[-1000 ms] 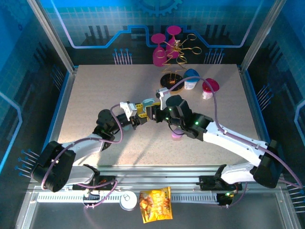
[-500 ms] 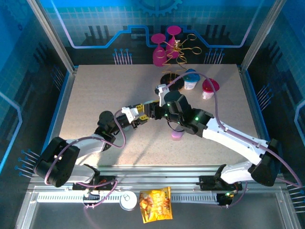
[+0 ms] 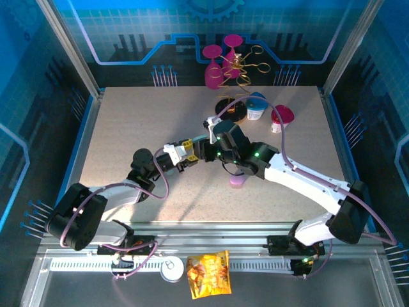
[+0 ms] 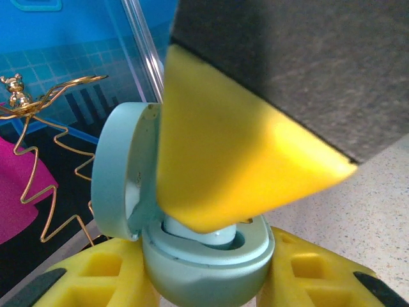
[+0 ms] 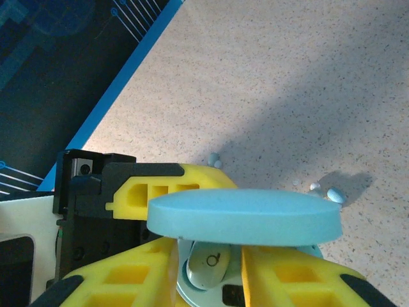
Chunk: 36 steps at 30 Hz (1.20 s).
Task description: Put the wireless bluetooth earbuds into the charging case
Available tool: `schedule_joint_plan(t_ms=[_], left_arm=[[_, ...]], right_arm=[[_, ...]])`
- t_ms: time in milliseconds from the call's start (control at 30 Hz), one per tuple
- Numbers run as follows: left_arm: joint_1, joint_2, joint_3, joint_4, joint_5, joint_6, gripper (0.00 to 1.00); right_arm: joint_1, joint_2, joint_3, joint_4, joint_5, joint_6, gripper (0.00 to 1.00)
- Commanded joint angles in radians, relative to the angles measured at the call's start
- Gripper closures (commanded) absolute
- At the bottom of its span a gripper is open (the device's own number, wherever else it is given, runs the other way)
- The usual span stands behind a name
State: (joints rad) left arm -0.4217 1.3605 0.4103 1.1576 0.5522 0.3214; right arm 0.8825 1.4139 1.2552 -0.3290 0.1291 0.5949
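My left gripper is shut on the body of a pale blue charging case, its yellow fingers on both sides. The lid stands open. My right gripper reaches into the case from above. One pale blue earbud sits tilted in the case well between the right fingers, with a thin gap on one side. The edge-on lid hides the fingertips. More tiny earbuds lie loose on the table, with a small pair further left.
A lilac case lies on the table just below the right arm. At the back stand magenta goblets, a gold wire stand on a black base and two small cups. A snack bag lies beyond the near rail.
The left gripper carried the case slightly right, then held still. The right gripper shifted a little left and farther back over the open case.
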Motion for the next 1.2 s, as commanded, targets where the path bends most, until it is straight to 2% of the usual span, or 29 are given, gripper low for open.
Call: schedule_joint_plan(t_ms=[0, 400, 533, 633, 733, 1167], left_arm=[[0.0, 0.008, 0.008, 0.036, -0.007, 0.025, 0.82], [0.0, 0.006, 0.025, 0.012, -0.025, 0.031, 0.84], [0.001, 0.005, 0.029, 0.005, -0.03, 0.033, 0.85], [0.0, 0.008, 0.027, 0.002, -0.031, 0.037, 0.85], [0.0, 0.009, 0.024, 0.002, -0.032, 0.038, 0.85], [0.0, 0.011, 0.016, -0.025, -0.027, 0.058, 0.85]], right_arm=[[-0.007, 0.023, 0.042, -0.064, -0.001, -0.002, 0.69], [0.022, 0.102, 0.127, -0.194, 0.044, -0.051, 0.68], [0.024, 0.124, 0.156, -0.233, 0.048, -0.054, 0.76], [0.026, 0.119, 0.156, -0.228, 0.054, -0.054, 0.83], [0.024, 0.097, 0.143, -0.202, 0.059, -0.054, 0.86], [-0.001, -0.005, 0.086, -0.121, 0.093, -0.083, 0.84]])
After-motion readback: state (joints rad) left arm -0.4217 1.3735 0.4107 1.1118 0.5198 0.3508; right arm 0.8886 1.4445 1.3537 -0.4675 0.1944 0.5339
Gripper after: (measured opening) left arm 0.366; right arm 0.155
